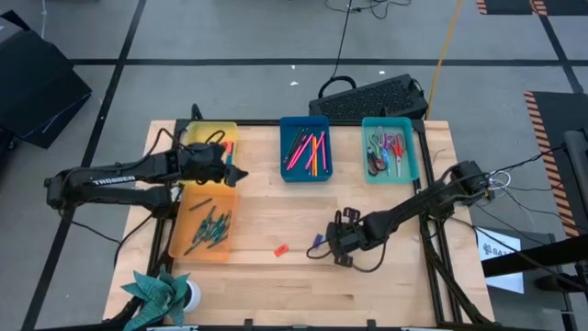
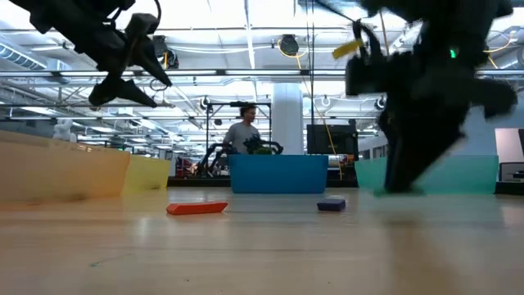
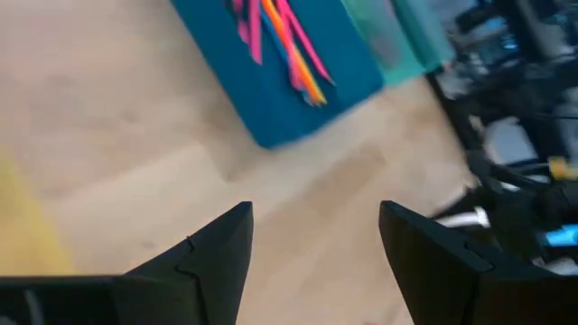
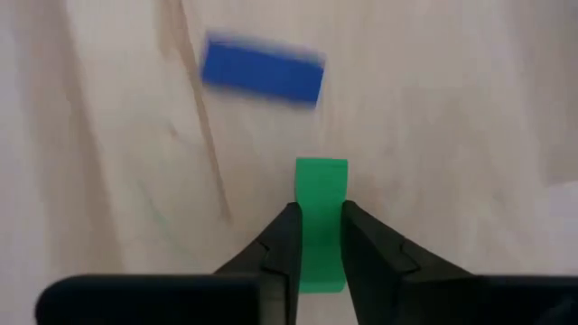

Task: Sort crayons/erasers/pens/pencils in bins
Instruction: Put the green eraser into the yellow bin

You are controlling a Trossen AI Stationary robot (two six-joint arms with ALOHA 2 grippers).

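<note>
Four shallow rectangular plastic bins sit on the pale wooden worktop (image 1: 276, 276). The yellow bin (image 1: 213, 136) lies at the far left; red and blue items can be seen inside it. The translucent orange bin (image 1: 206, 225), just nearer, holds a loose heap of dark green sticks (image 1: 209, 228). The blue bin (image 1: 306, 150), far centre, holds pink and orange sticks (image 1: 309, 152). The teal bin (image 1: 390, 150), far right, holds scissors and other red-handled tools (image 1: 386, 153).

The right claw (image 4: 318, 236) is low over the near centre of the worktop, its fingers pressed on a small green rectangular eraser (image 4: 321, 212). A blue rectangular eraser (image 4: 262, 71) lies just left of it, apart from it. A red stubby eraser (image 1: 280, 249) lies on the bare wood to the left.

The left claw (image 3: 312, 248) hangs above the gap between the yellow and orange bins, fingers spread and holding nothing.

A teal-leaved potted plant (image 1: 161, 292) occupies the near left corner. A black case with a handle rests on the grey floor behind the worktop. A person (image 2: 243, 131) stands in the room beyond.
</note>
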